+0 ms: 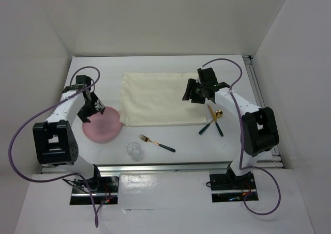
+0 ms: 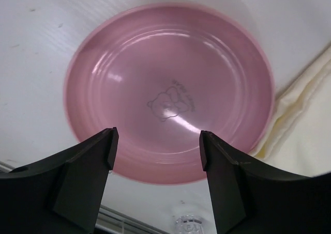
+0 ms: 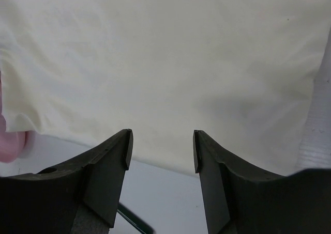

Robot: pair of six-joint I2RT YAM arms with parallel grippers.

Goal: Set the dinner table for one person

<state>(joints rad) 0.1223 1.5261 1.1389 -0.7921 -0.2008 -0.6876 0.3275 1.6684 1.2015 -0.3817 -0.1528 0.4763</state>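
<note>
From my remote seat I counted one of nearly everything on the white bench (image 1: 196,149), which filled the workspace in front of both arms, with metal rails along its near and right edges. One cream cloth placemat (image 1: 155,105) lay flat at the middle of its far half. One pink plate (image 2: 165,63) sat at the mat's near left corner, its rim right up against the cloth edge, though I could not tell whether they touched. One clear glass (image 1: 134,151) stood near the front rail, and one gold fork (image 1: 155,142) with a dark handle lay just to its right, well apart from the plate. Right of the mat's near corner lay two more pieces of dark-handled cutlery (image 1: 212,121), crossed over each other, one of them with a round gold bowl. That made three pieces of cutlery in all. The left pincer (image 2: 158,146) hovered above the plate with its two fingers spread wide and nothing between them. The right pincer (image 3: 161,149) hung over the right part of the placemat, its fingers likewise parted and holding nothing.
</note>
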